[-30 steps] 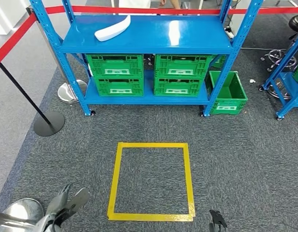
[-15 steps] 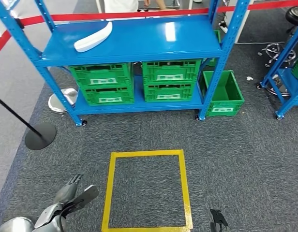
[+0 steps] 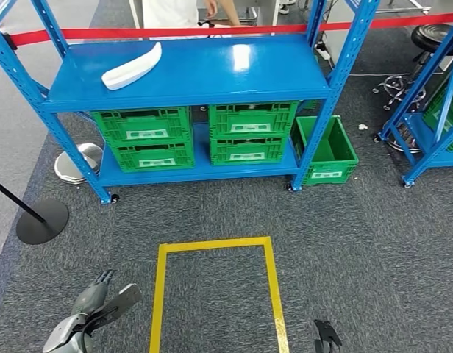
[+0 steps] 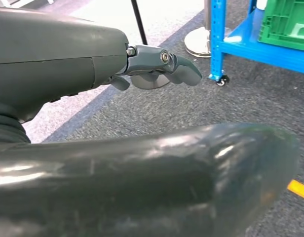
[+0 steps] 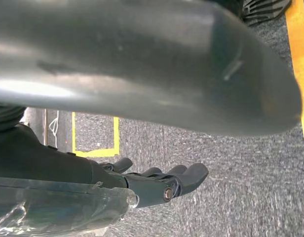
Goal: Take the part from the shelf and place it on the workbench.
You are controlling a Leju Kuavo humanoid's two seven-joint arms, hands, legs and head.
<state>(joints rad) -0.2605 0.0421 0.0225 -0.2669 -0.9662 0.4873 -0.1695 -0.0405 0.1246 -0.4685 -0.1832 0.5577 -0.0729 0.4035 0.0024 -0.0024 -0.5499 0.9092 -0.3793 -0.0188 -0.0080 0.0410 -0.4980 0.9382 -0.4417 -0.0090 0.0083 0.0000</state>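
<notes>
**Approach to the shelf: part out of reach, hands empty**

Grey carpet runs up to a blue shelf with green crates on its lower tier and a red barrier rope behind. The white part lies on the top deck, toward its left end, well apart from both hands. The left hand hangs low, fingers spread and holding nothing; the right hand also looks empty, fingers loosely extended. Risks: stopping crooked at the yellow floor square, then reaching short, or nudging the curved part along the slick deck.
</notes>
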